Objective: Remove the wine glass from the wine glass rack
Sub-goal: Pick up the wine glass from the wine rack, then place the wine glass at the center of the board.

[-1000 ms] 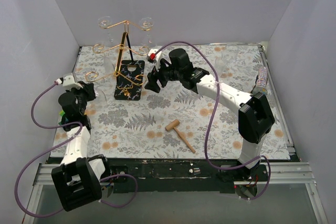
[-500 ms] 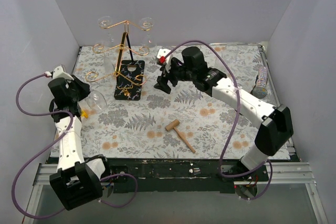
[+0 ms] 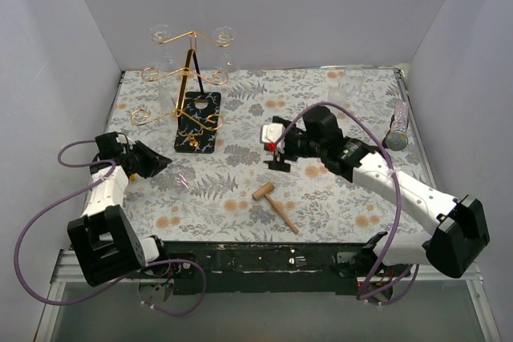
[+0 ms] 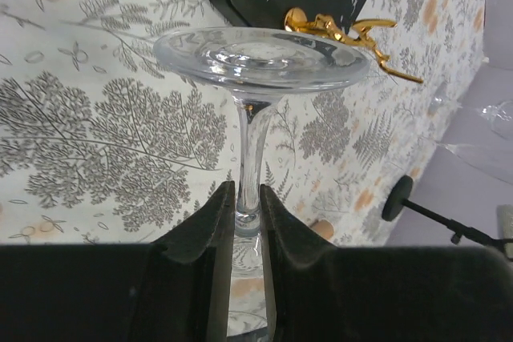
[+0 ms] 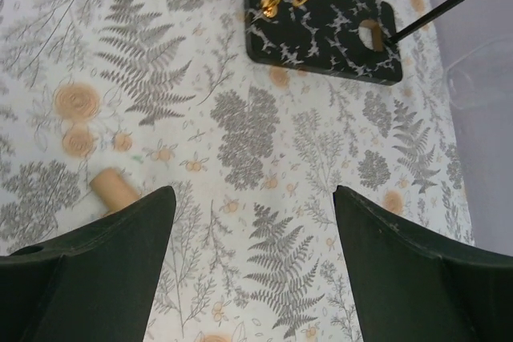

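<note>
The wine glass [image 4: 260,58] is clear; its stem runs between my left gripper's fingers and its round foot points toward the wrist camera. My left gripper [image 4: 247,214] is shut on that stem. From above, the left gripper [image 3: 151,162] holds the wine glass [image 3: 183,181] low over the patterned cloth, left of and in front of the wine glass rack [image 3: 191,78]. The gold wire rack stands on its black base [image 3: 198,122]. My right gripper [image 3: 277,159] hangs open over the middle of the table with nothing between its fingers [image 5: 136,230].
Two more clear glasses [image 3: 162,36] [image 3: 224,36] hang on the rack's upper arms. A wooden mallet [image 3: 275,204] lies front of centre. A clear glass [image 3: 340,95] and a glittery cylinder [image 3: 398,124] stand at the back right. White walls enclose three sides.
The left arm has swung forward and down, carrying the glass away from the rack. The right arm has pulled back from the rack to the table's middle.
</note>
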`<state>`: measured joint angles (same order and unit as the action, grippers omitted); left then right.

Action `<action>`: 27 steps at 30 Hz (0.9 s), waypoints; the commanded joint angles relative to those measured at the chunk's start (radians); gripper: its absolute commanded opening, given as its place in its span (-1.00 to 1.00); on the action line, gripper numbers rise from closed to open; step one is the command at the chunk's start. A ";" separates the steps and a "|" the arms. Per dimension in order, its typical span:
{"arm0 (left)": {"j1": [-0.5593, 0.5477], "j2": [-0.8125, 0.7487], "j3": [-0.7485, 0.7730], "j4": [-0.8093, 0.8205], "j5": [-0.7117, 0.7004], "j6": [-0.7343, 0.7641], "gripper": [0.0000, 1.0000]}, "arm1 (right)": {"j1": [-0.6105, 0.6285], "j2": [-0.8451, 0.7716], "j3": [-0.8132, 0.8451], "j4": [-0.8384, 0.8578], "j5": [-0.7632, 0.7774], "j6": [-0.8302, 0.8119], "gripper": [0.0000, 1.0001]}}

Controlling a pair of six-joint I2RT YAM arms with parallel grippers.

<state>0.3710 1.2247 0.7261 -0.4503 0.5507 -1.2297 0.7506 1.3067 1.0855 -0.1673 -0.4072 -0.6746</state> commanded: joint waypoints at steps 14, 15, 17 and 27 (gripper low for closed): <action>-0.058 0.087 -0.177 0.286 0.420 -0.362 -1.00 | 0.242 0.021 -0.421 0.636 0.074 -0.496 0.82; -0.060 0.097 -0.188 0.306 0.461 -0.396 -1.00 | 0.259 0.044 -0.418 0.661 0.105 -0.494 0.82; -0.058 0.114 -0.209 0.312 0.512 -0.435 -1.00 | 0.303 0.095 -0.406 0.731 0.168 -0.487 0.82; -0.060 0.090 -0.270 0.271 0.496 -0.516 -1.00 | 0.372 0.239 -0.326 0.893 0.151 -0.456 0.82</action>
<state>0.3107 1.3575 0.4728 -0.1867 0.9848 -1.6817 1.1046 1.5196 0.6945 0.5781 -0.2508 -1.1305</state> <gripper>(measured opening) 0.152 0.908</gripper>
